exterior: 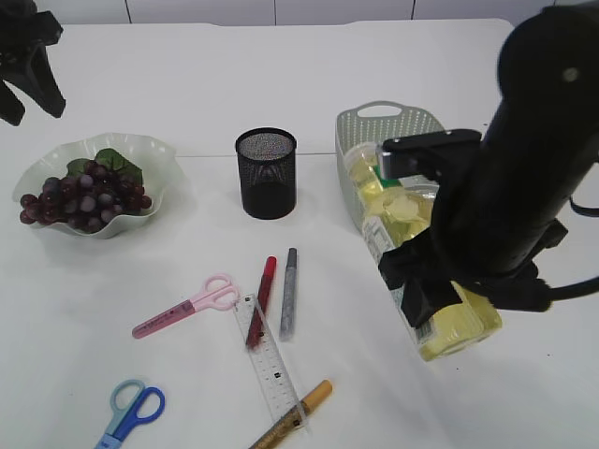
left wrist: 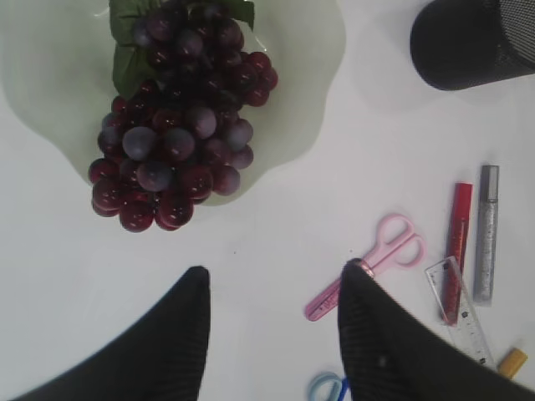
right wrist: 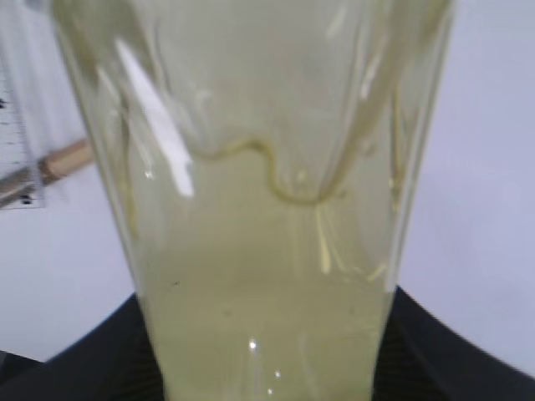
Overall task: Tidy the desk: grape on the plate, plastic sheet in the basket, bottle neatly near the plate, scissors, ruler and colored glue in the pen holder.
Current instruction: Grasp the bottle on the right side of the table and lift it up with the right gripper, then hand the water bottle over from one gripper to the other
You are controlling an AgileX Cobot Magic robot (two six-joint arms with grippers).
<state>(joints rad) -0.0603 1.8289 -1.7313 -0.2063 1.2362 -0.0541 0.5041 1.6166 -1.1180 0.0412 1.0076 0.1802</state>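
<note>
Right fingers [right wrist: 267,368] clamp the bottle [exterior: 440,309] — tilted, heavy, it might slip onto the ruler [exterior: 267,360]; left fingers [left wrist: 201,317] spread, empty, above the bench [exterior: 487,393]

White tabletop [exterior: 112,374] spreads under soft, even light; pale tiled wall [exterior: 281,9] runs along its far edge.
</note>
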